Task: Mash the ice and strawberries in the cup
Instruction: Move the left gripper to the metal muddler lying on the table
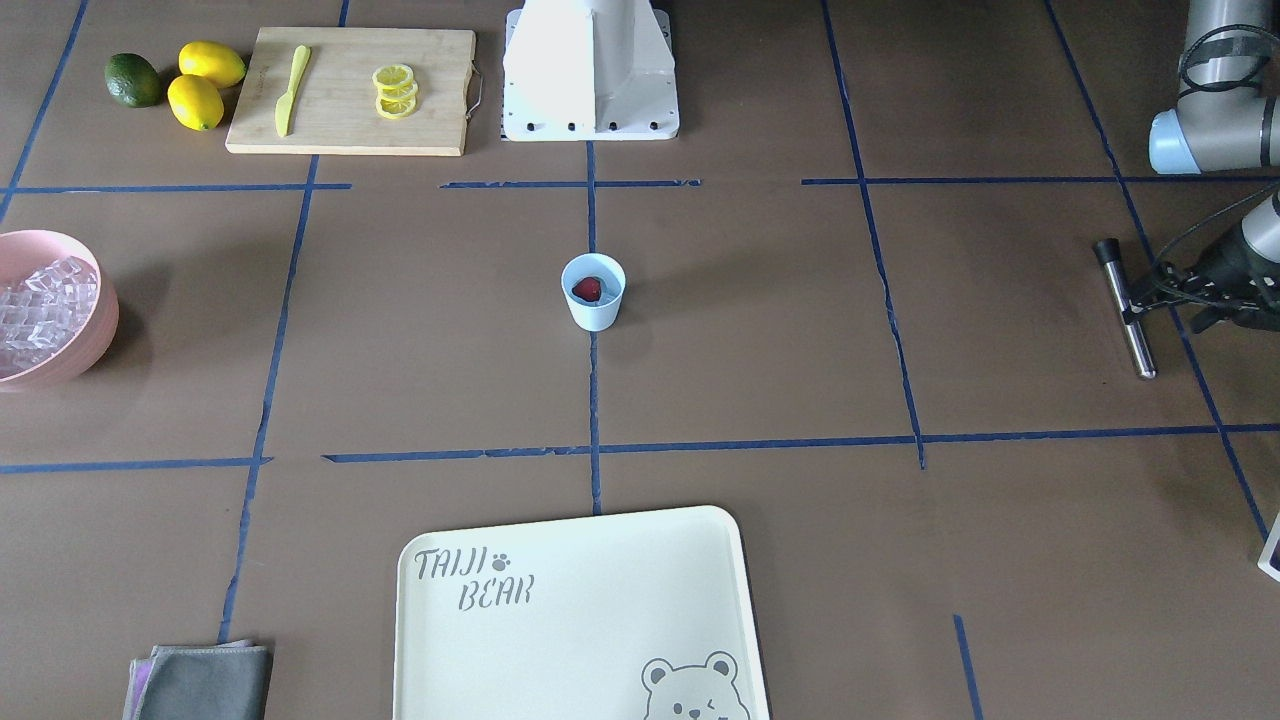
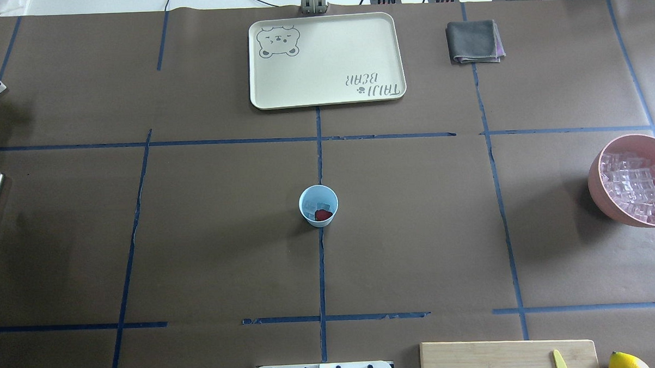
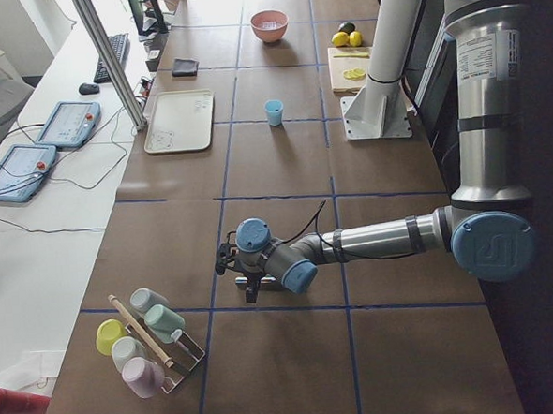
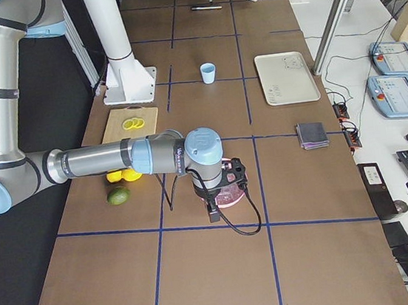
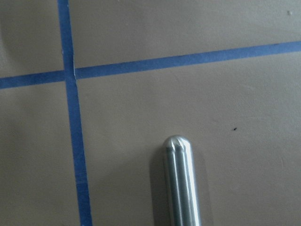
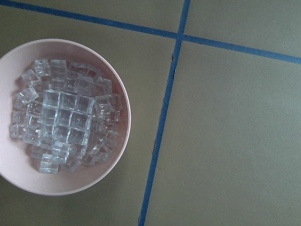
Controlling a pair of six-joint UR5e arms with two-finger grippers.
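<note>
My left gripper (image 1: 1136,317) was open over a metal rod (image 1: 1118,290), close above the brown table (image 1: 760,350). I could not tell whether the rod touched the surface. In the left wrist view the rod's rounded silver tip stuck out ahead of the gripper, near a crossing of blue tape lines.

Well away to that gripper's right, between my two grippers, the cup (image 1: 593,316) stood upright on a tape line. The strawberry (image 1: 587,289) lay inside it, with a few ice cubes (image 2: 310,206) beside the berry. A cream tray (image 2: 328,58) lay beyond the cup, on the side away from my base.

Farther right, my right gripper (image 4: 221,184) hung above the pink bowl (image 6: 80,49), which held a heap of ice (image 6: 61,120). Only the side camera showed that gripper; its fingers stood wide open and held nothing. The cup was well apart from it, off to its left.
</note>
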